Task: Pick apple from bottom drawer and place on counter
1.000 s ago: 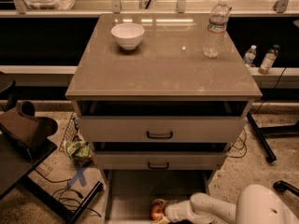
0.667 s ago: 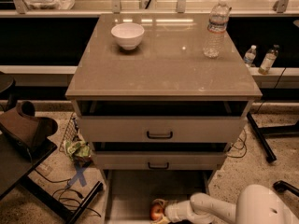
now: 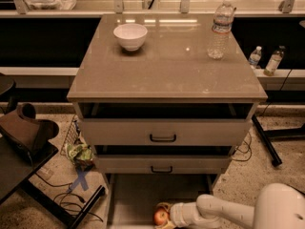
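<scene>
The apple [image 3: 160, 217] is small, red-orange with a yellowish patch, and is held just above the floor of the open bottom drawer [image 3: 131, 197], near the frame's lower edge. My gripper [image 3: 164, 216] reaches in from the right on its white arm and is right at the apple, its fingers around it. The counter [image 3: 167, 66] is the glossy grey-beige top of the cabinet, well above the drawer.
A white bowl [image 3: 130, 36] and a clear water bottle [image 3: 221, 28] stand on the counter. Two drawers with black handles [image 3: 162, 138] sit above the bottom drawer. A dark table with a brown object [image 3: 26, 130] is at left. Cables and a green wrapper [image 3: 79, 153] lie on the floor.
</scene>
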Controlling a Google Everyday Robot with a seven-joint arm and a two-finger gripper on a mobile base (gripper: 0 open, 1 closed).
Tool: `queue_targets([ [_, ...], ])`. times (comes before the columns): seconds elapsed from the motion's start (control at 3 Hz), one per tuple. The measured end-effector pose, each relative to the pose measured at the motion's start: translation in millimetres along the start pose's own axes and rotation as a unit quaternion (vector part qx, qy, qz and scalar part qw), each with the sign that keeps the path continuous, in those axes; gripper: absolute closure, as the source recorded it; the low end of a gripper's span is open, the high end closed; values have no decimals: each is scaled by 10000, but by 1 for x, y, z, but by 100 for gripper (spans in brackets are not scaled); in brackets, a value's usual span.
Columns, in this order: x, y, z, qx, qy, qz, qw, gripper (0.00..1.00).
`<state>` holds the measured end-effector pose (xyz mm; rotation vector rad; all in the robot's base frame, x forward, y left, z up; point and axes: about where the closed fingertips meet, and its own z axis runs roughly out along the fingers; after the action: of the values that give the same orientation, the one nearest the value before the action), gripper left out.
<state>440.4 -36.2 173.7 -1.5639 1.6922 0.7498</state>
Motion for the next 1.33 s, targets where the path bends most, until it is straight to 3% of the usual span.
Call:
queue_targets([
  [0.33, -69, 0, -63, 77, 206, -129, 9997, 100],
  [1.0, -160, -9, -156, -87, 17, -196, 9998, 100],
  [1.33, -217, -7, -210, 34, 45, -270, 9996, 100],
])
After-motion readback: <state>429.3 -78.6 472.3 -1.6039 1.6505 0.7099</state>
